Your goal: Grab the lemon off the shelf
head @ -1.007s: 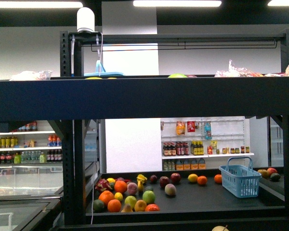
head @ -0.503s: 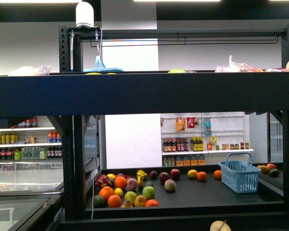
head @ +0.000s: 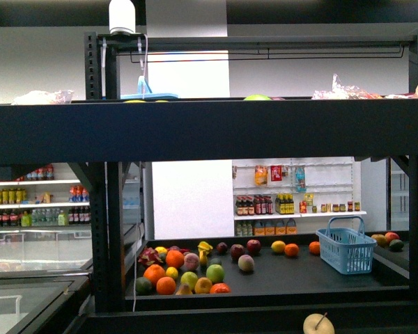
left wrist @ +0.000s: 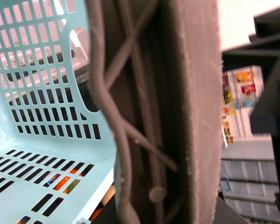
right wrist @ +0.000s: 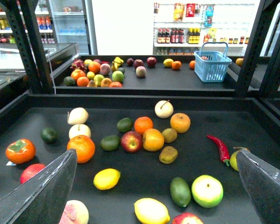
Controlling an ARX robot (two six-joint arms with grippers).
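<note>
Light-blue basket [head: 346, 252] lower right of front frame, loose fruit pile [head: 184, 271] lower left of centre, well apart. Bottle racks [head: 265, 207] on white wall behind, centre right. White dome device [head: 122, 15] top left. Right wrist view: red apple [right wrist: 131, 141] against an orange [right wrist: 153, 139], kiwi [right wrist: 168, 154] just beside, cream stemmed fruit [right wrist: 164, 108] behind them, red chili [right wrist: 219, 145] apart, persimmon [right wrist: 20, 150] alone

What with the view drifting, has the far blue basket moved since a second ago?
No. The blue basket sits beside the same orange as before; only the view shifted.
</note>
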